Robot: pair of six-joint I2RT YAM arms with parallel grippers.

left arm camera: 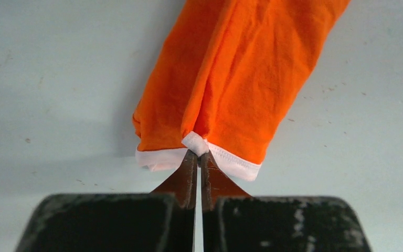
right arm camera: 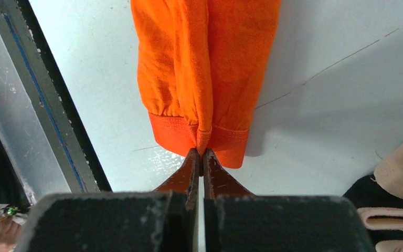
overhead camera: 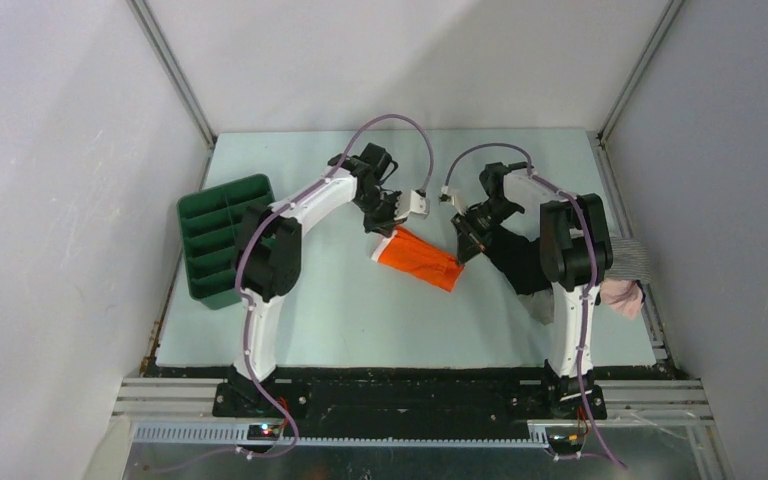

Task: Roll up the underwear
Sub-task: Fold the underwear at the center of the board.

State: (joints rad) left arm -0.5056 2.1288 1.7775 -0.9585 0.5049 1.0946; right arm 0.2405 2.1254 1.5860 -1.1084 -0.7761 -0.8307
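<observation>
The orange underwear [overhead camera: 418, 259] lies folded into a long narrow strip at the middle of the table, running from upper left to lower right. My left gripper [overhead camera: 384, 229] is shut on its white waistband [left arm camera: 199, 144] at the upper left end. My right gripper [overhead camera: 462, 252] is shut on the orange hem [right arm camera: 202, 137] at the lower right end. The cloth [left arm camera: 241, 68] is pinched up into a small fold between each pair of fingers. In the right wrist view the strip [right arm camera: 204, 58] stretches away from the fingers.
A green divided bin [overhead camera: 212, 240] stands at the table's left edge. A pile of other garments, black [overhead camera: 516, 258], striped and pink [overhead camera: 622, 293], lies at the right edge behind my right arm. The table's near metal rail [right arm camera: 36, 105] shows in the right wrist view.
</observation>
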